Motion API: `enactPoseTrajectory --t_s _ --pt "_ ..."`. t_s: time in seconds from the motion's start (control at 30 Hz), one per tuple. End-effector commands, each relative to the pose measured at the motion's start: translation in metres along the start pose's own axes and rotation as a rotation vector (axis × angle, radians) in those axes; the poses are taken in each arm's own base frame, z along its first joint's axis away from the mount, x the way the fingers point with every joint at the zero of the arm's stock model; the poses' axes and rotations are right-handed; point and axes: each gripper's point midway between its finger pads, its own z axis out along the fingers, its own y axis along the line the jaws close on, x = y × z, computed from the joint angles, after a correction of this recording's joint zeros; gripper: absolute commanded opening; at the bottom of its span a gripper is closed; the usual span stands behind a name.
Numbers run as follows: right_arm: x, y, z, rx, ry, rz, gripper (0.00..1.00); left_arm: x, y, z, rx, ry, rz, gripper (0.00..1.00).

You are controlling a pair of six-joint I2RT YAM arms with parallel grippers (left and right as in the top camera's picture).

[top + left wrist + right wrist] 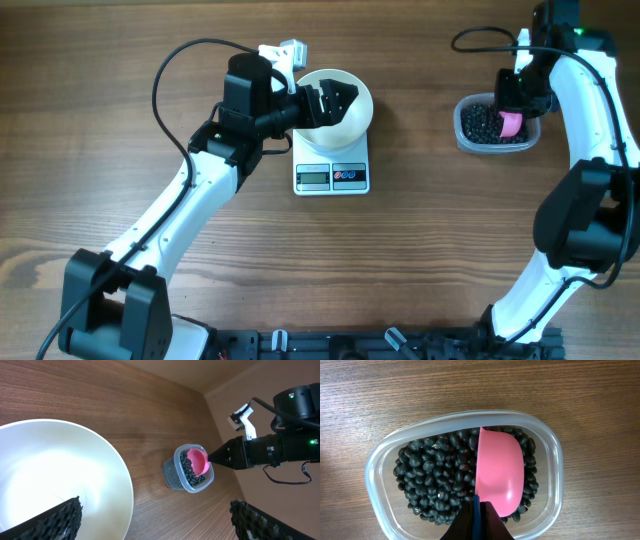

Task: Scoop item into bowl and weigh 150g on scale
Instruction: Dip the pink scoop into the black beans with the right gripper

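The white bowl [358, 112] stands on the white scale [332, 177]; nothing shows inside the bowl [50, 470]. My left gripper [330, 103] is open, both fingers above the bowl. The item, a heap of black beans [435, 480], fills a clear plastic tub [465, 132] at the right. A pink scoop [500, 470] lies on the beans, its rounded back up. My right gripper [477, 510] is shut on the scoop's thin blue handle, right above the tub's far rim.
The bowl hides the top of the scale; its display and buttons face the front edge. Bare wooden table lies between the scale and the tub [170, 475]. A black cable [190, 50] loops behind the left arm.
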Motion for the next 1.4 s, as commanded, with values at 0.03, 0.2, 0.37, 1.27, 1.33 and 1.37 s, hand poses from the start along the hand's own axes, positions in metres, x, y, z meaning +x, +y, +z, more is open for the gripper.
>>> enactPoseTrajectory --t_s 0.03,0.2,0.37,1.27,1.33,1.37 --pt "0.022 -0.026 0.034 0.131 0.113 0.009 0.11 -0.005 0.000 -0.002 -0.003 -0.015 0.027 1.00" --pt "0.024 -0.038 0.031 0.201 0.121 0.023 0.14 -0.006 -0.001 -0.002 -0.002 -0.016 0.028 1.00" --pt "0.019 -0.041 0.031 0.218 0.097 0.028 0.17 -0.006 -0.001 -0.002 -0.002 -0.017 0.029 1.00" --pt "0.008 -0.083 -0.008 0.258 0.067 0.183 1.00 -0.006 -0.001 -0.002 -0.002 -0.017 0.029 1.00" --pt "0.004 -0.066 -0.003 0.111 0.059 0.159 1.00 -0.006 -0.001 -0.002 -0.002 -0.017 0.029 1.00" --pt "0.000 -0.055 -0.002 0.035 0.047 0.123 1.00 -0.006 -0.001 -0.002 -0.002 -0.017 0.029 1.00"
